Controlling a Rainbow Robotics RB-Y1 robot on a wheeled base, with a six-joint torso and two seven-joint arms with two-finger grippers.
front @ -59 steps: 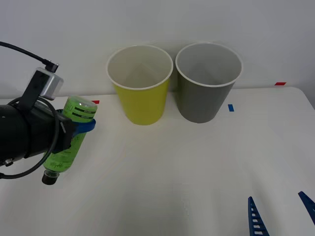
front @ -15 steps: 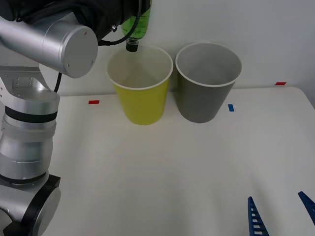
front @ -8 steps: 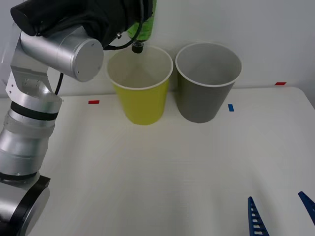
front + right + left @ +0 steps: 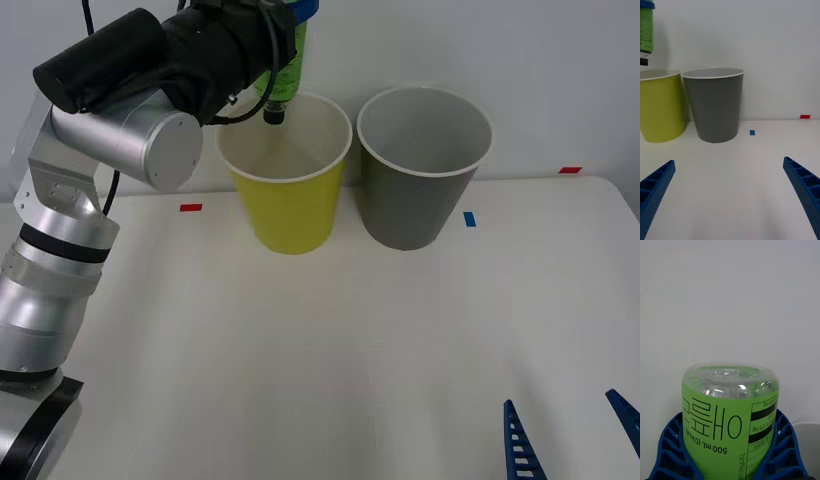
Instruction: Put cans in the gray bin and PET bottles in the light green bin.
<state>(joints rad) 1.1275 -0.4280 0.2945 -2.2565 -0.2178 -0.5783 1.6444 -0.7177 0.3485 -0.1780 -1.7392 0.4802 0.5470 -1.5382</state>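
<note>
Standing side by side at the far edge of the white table [image 4: 330, 350]: the tapered yellow-green plastic bin with white rim [image 4: 285, 170] on the left, the matching dark gray plastic bin [image 4: 424, 165] just beside it on the right. No contents visible inside either.

Left gripper [image 4: 730, 450], blue ribbed fingers clamped around the slim green-labelled PET bottle [image 4: 283, 65], holds it inverted, dark cap down, directly over the yellow-green bin's mouth, cap just above the rim.

Right gripper [image 4: 730, 195] low at the near table edge, fingers spread wide, holding nothing.
</note>
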